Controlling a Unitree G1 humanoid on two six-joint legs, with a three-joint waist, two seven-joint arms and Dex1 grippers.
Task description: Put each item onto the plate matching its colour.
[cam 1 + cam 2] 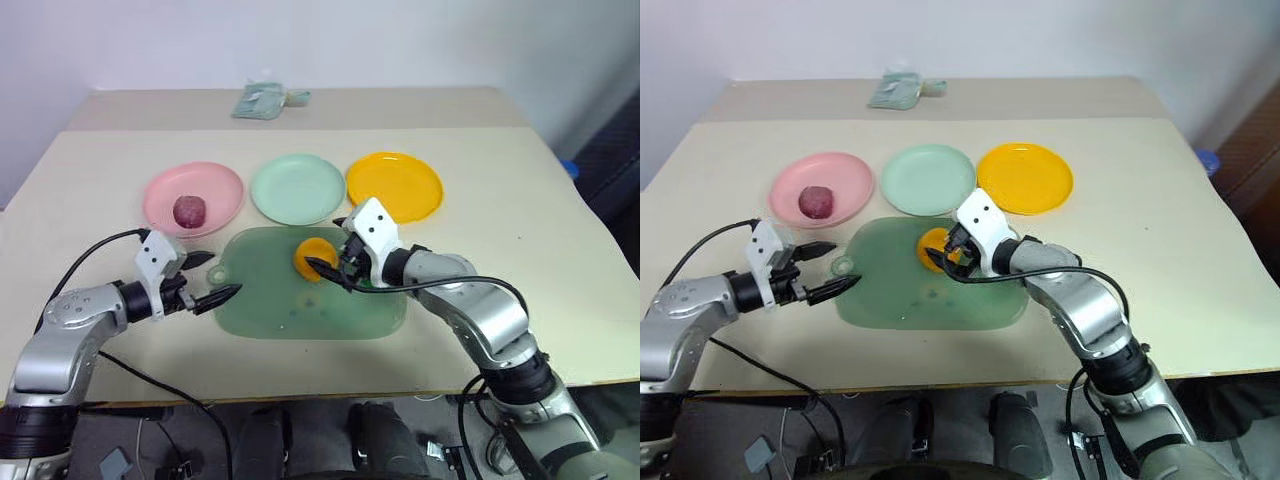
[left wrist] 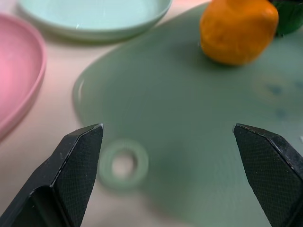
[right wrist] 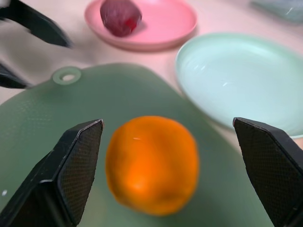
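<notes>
Reaching in over the translucent green board (image 1: 300, 300), the right gripper (image 1: 335, 255) has its two black fingers spread wide on either side of the orange ball (image 1: 311, 258), which sits on the far part of the board; from the right wrist view the ball (image 3: 151, 163) lies between the fingertips (image 3: 78, 156) with a gap on each side, so nothing is clasped. A small patch of darker green shows just beside the orange ball in the left wrist view (image 2: 289, 15), too little of it to say what it is.

The left gripper (image 1: 205, 278) hangs at the left edge of the board, fingers also wide apart and empty, pointing right across the board's ring-shaped hanging hole (image 2: 124, 163).

Beyond the board, three round plates stand in a row across the cream table (image 1: 90, 190). The pink plate (image 1: 215, 190) is on the left, with the maroon ball (image 1: 189, 210) resting in it. The pale mint green plate (image 1: 297, 188) is in the middle, bare, its near rim just beside the board's far edge. The yellow-orange plate (image 1: 394, 184) is on the right, bare as well, and just beside the mint one.

At the far edge of the table lies a crumpled pale green packet (image 1: 262, 101), well apart from the plates.
</notes>
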